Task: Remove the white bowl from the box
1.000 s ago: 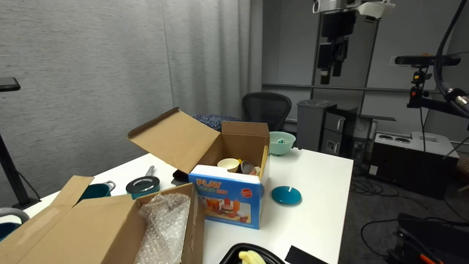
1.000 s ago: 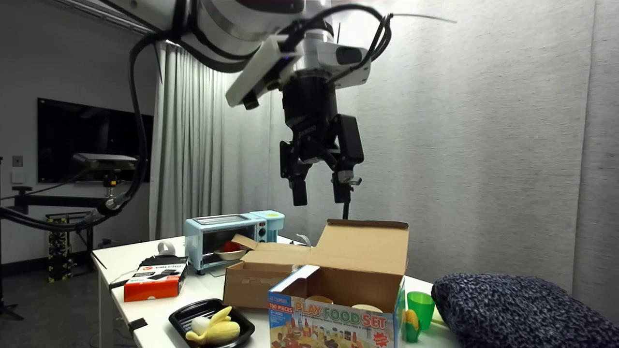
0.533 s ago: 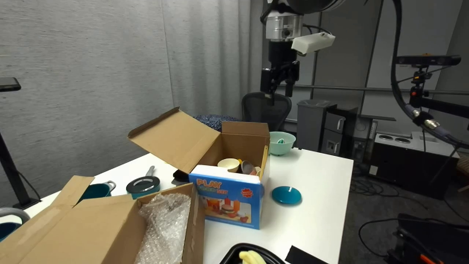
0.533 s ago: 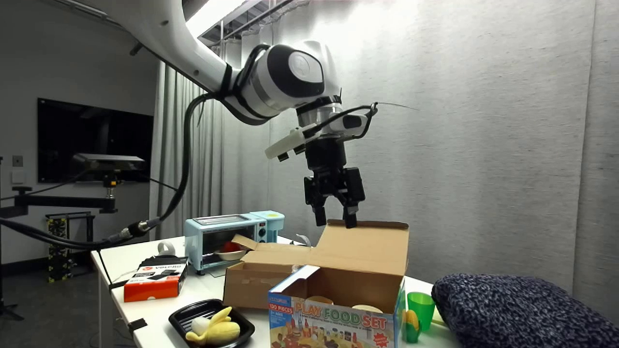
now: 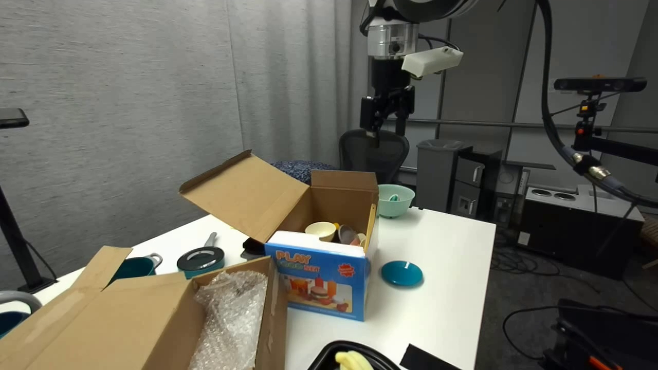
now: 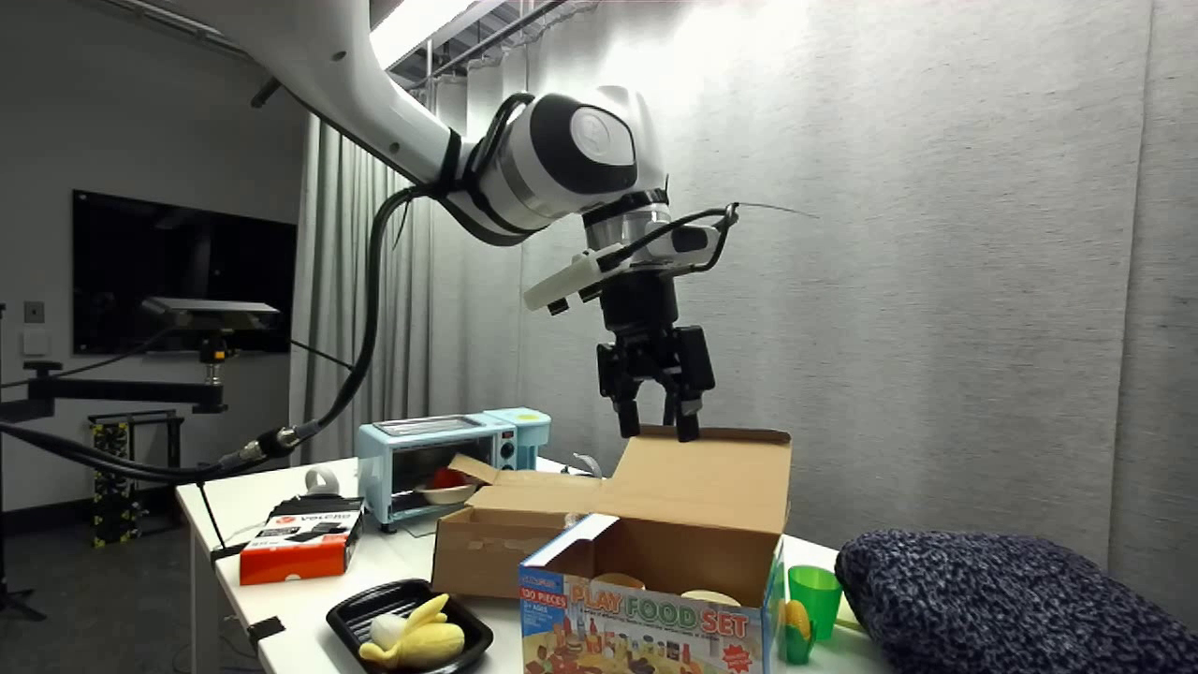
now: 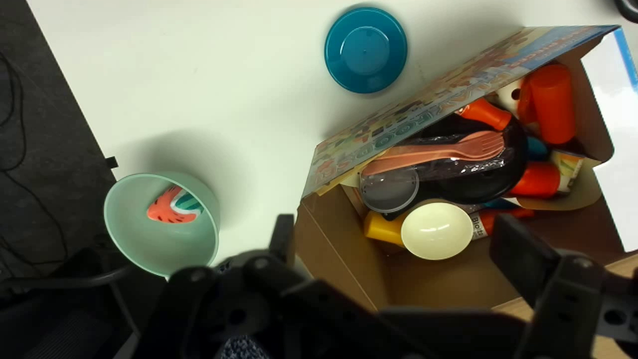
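1. While looking across the worktop (image 5: 437, 246) in an exterior view, see the gripper (image 5: 389, 133) hanging high with jaws wide apart, and the white bowl (image 5: 320, 231) inside the printed box (image 5: 316, 295).
2. In an exterior view, see pale rims (image 6: 708, 596) above the box's front wall; cannot tell the bowl's apart.
3. Looking down in the wrist view, find the bowl facing upward between a yellow piece (image 7: 381, 228) and a red labelled piece (image 7: 493, 219).
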`<action>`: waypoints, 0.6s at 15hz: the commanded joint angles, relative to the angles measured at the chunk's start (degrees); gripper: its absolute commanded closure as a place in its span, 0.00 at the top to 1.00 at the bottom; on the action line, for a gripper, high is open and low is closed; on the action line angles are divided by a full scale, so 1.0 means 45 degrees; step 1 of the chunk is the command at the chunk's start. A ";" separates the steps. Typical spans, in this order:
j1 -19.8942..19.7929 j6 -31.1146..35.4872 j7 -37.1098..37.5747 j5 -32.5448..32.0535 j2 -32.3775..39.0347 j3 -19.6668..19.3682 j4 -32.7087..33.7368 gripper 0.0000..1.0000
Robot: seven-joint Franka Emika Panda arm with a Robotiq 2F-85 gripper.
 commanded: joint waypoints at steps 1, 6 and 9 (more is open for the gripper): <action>0.0122 -0.0027 -0.0011 0.0006 0.0006 -0.0125 0.0026 1.00; 0.0120 0.0044 0.0133 0.0309 0.0914 -0.0132 0.0449 1.00; 0.0183 0.0328 0.0349 0.0616 0.2189 -0.0117 0.1046 1.00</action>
